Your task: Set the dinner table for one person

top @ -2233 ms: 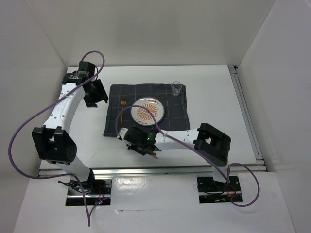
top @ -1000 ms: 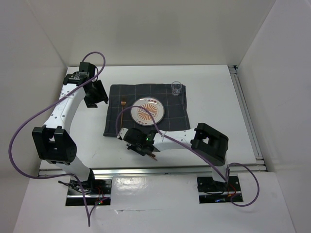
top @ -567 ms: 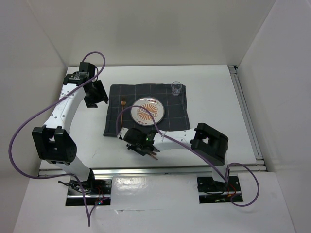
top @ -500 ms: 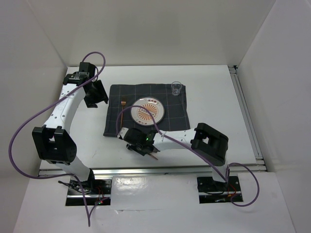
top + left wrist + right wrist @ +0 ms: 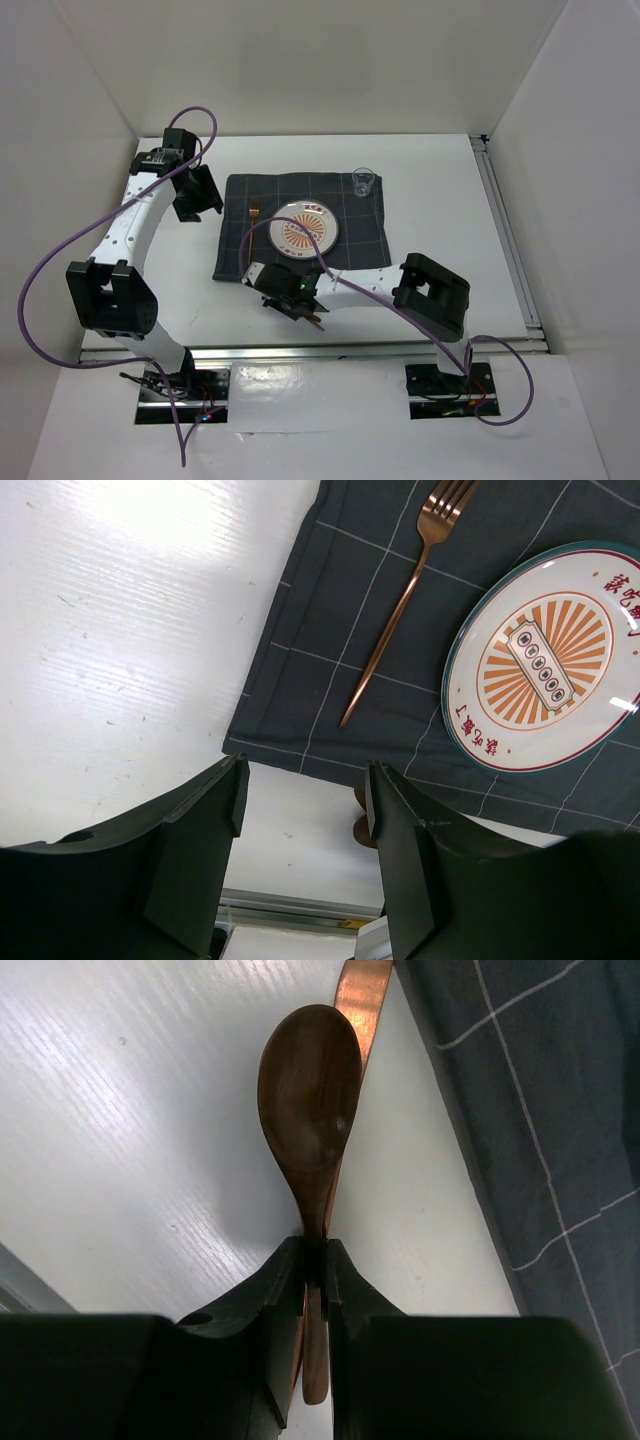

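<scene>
The white dinner table carries a dark grey checked cloth. On the cloth are a plate with an orange sunburst, a copper fork left of the plate and a clear glass at the far right corner. My right gripper is shut on the handle of a brown-copper spoon, low over the bare table just off the cloth's near edge. A second copper utensil lies right behind the spoon. My left gripper is open and empty, near the cloth's left edge.
In the left wrist view the fork lies along the cloth beside the plate. Silver rails edge the table on the right and near sides. White walls enclose the left, back and right.
My right arm has stayed almost still by the cloth's near edge with the spoon in its jaws. The left arm has not moved.
</scene>
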Controlling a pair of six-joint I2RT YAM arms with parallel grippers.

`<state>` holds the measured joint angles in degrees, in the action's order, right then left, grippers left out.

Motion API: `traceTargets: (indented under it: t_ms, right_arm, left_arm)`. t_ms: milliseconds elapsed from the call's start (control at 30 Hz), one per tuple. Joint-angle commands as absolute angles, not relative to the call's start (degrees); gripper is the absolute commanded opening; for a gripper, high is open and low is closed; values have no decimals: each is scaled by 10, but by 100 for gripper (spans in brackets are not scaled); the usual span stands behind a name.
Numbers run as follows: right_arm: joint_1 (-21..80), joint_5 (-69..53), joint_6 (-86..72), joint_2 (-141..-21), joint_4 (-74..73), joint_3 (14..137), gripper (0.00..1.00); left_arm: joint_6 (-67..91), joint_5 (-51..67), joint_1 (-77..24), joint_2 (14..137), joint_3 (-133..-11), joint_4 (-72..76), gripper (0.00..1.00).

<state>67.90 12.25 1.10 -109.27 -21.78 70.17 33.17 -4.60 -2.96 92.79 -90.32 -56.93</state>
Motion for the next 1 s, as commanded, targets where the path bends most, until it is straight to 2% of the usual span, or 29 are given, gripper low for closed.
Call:
traceTargets:
  t_ms: [0,167,267,300,967]
  right_arm:
    - [683,147,8,-1081,-233,729,17]
    - [683,164,8,-1047,-245,729,17]
    - [683,164,8,-1042,-251,724,32]
    - [683,164,3,-1042,-251,719,34]
    - [662,157,9,-1085,-222,703,36]
  left_arm:
    - [324,-47,-29,909,-906,-562,67]
    - [324,-47,-29,909,-906,-562,67]
    - [324,-47,-29,909,-901,-562,67]
    - [324,-47,-29,909,-901,-562,67]
    - [324,-52,-29,904,-896,-562,67]
